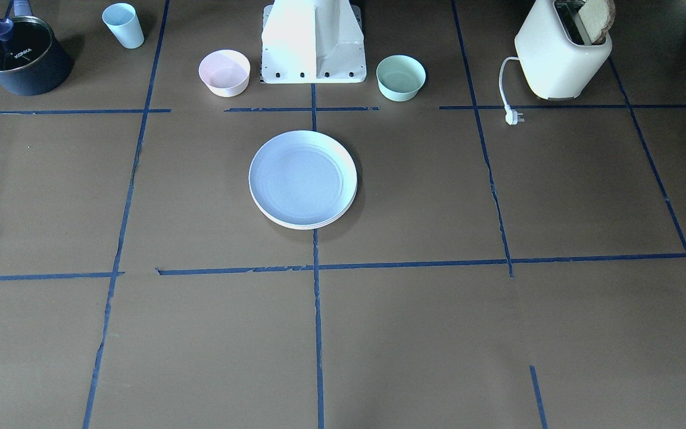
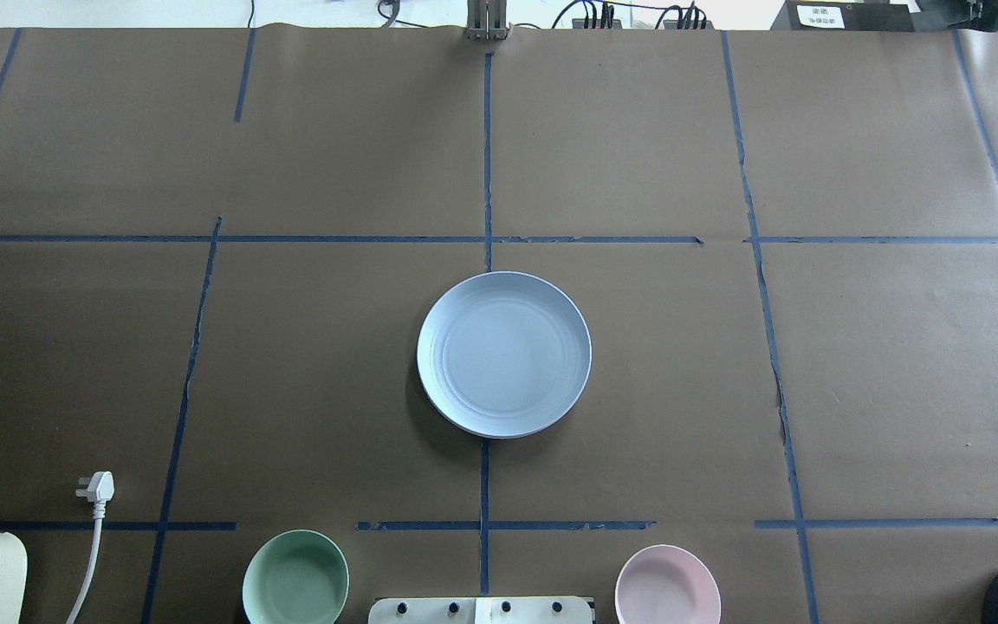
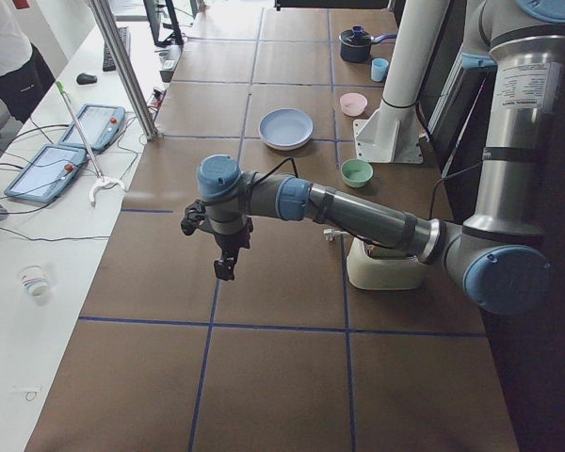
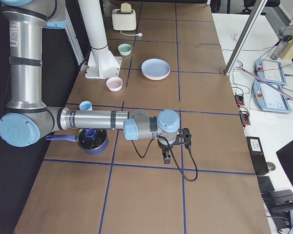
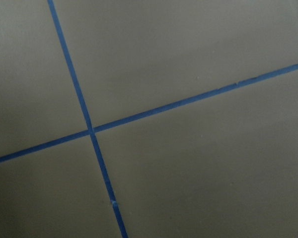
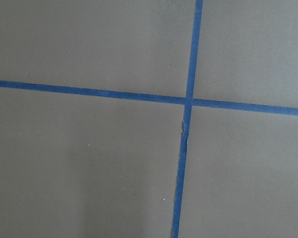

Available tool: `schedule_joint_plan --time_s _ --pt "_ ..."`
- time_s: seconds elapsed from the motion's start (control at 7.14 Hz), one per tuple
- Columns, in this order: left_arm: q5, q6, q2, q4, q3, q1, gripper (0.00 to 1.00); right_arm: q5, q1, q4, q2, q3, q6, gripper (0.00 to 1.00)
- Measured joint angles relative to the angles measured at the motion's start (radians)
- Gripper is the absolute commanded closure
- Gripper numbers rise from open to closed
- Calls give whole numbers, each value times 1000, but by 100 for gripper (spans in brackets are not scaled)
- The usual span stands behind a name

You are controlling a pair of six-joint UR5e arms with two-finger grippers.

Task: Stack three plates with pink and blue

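The three plates (image 1: 302,179) sit stacked on the brown worktop (image 1: 498,328), straight out from the robot's white base (image 1: 313,42). The light blue plate (image 2: 504,354) is on top, with pale rims showing beneath its edge. A pink bowl (image 1: 224,72) and a mint-green bowl (image 1: 401,77) flank the base. The left tool (image 3: 226,266) and right tool (image 4: 167,157) hang over bare worktop at opposite ends, well apart from the base. Whether either is parted cannot be told, but both hold nothing. Both wrist cameras show only crossing blue tape (image 5: 92,131).
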Motion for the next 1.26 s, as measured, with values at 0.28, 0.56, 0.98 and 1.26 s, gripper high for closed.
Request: schedule_joint_plan --time_s 0.28,0.56,0.98,1.26 --pt "-28 33 56 -2 27 -26 0 0 3 -14 -6 3 -27 0" --pt "-30 5 78 -5 53 -30 0 -6 3 -14 -17 4 -30 0" --pt "-31 -106 80 -8 55 -31 0 -9 3 -12 -21 8 -24 0" --pt "-29 -91 80 -6 68 -31 0 -5 3 -13 -22 18 -17 0"
